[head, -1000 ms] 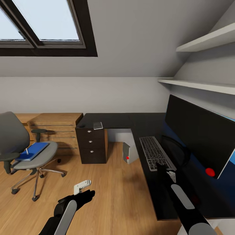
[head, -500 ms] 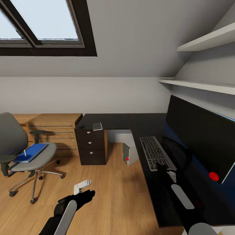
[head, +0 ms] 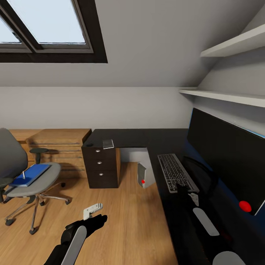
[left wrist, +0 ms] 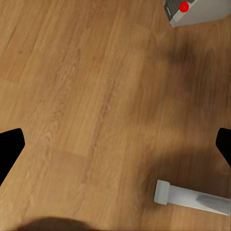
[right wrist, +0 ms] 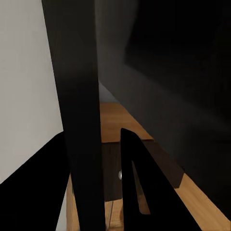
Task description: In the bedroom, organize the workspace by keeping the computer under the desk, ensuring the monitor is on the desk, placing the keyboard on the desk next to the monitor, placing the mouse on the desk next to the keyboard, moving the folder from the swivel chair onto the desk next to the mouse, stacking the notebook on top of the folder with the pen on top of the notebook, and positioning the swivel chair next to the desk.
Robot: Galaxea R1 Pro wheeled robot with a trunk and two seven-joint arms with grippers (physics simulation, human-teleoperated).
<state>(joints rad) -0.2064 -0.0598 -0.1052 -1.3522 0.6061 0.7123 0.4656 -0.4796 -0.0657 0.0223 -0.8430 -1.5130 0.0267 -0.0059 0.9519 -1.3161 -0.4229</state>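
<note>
The swivel chair (head: 22,184) stands at the left on the floor, with the blue folder (head: 30,175) on its seat and the pen (head: 24,173) sticking up from it. The notebook (head: 108,143) lies on the desk (head: 147,137) above the drawers. Along the desk's right wing are the keyboard (head: 175,172) and the monitor (head: 224,154). The computer (head: 143,176) stands under the desk. My left gripper (head: 99,219) hangs open over bare floor (left wrist: 96,96). My right gripper (head: 182,190) sits at the keyboard's near end, its jaws lost in dark shapes. The mouse is beside the notebook.
A black drawer unit (head: 100,167) stands under the desk's far corner, with low wooden shelving (head: 60,145) beside it. White wall shelves (head: 224,96) hang above the monitor. A red spot (head: 244,206) shows by the monitor's near lower corner. A white desk leg (left wrist: 192,197) lies close to the left gripper.
The left part of the picture has slid left, so the camera has moved; the chair and drawers sit further left in it. Both arms keep their pose.
</note>
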